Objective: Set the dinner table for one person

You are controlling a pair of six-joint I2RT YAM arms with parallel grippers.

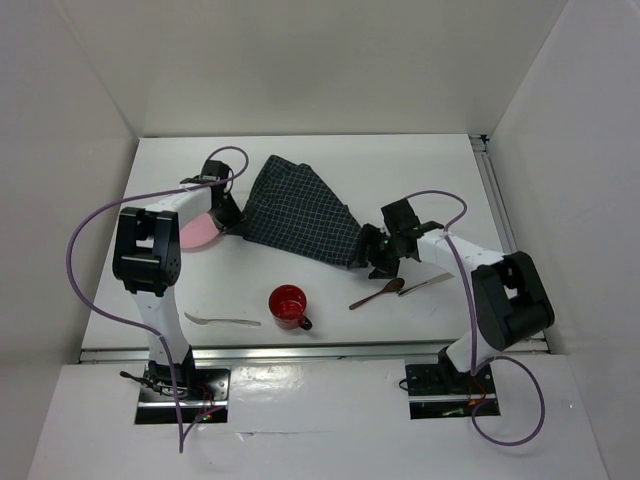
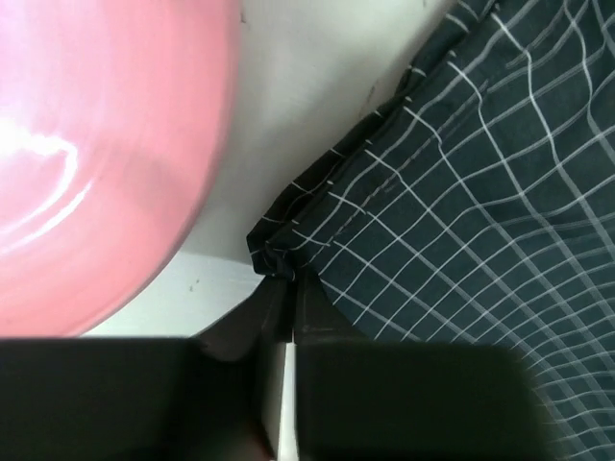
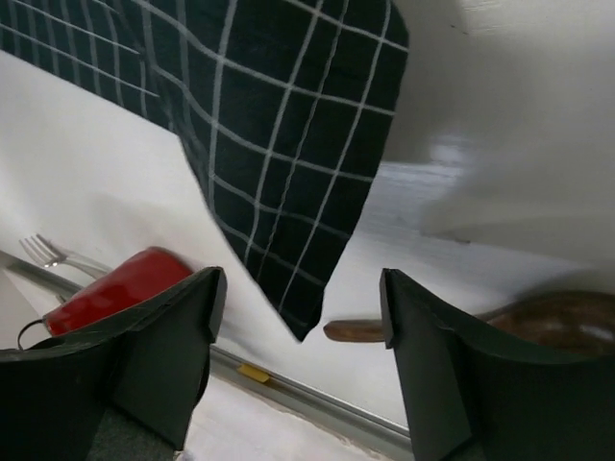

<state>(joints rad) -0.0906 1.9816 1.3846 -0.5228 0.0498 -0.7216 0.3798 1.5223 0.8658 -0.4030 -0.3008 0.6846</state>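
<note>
Closest to the lens, the left fingers point(image 2: 274, 322) are pressed together on a corner of the cloth point(image 2: 461, 192), gripping it just beside the plate point(image 2: 86, 144). Under it all lies the tabletop point(image 1: 420, 170), white, spreading out in front of the arms and past both sets of fingers.

On it the cloth sits rumpled into a rough triangle. Its long axis runs slantwise from the left fingers to the right fingers point(image 3: 423, 346). Those stand wide apart and grip nothing. The cloth's opposite corner pokes into the gap between them, tip toward the wrist; whether it touches either finger I can't tell.

That looks to me like what the next move hangs on. The right arm is the one at this free corner, and it would need to close there before the two arms could draw the cloth out flat.

Just outside the right fingers lies the spoon point(image 3: 548, 322), with the knife point(image 1: 428, 284) next to it. Mug point(image 1: 288, 305) and fork point(image 1: 222, 320) sit nearer the arm bases.
</note>
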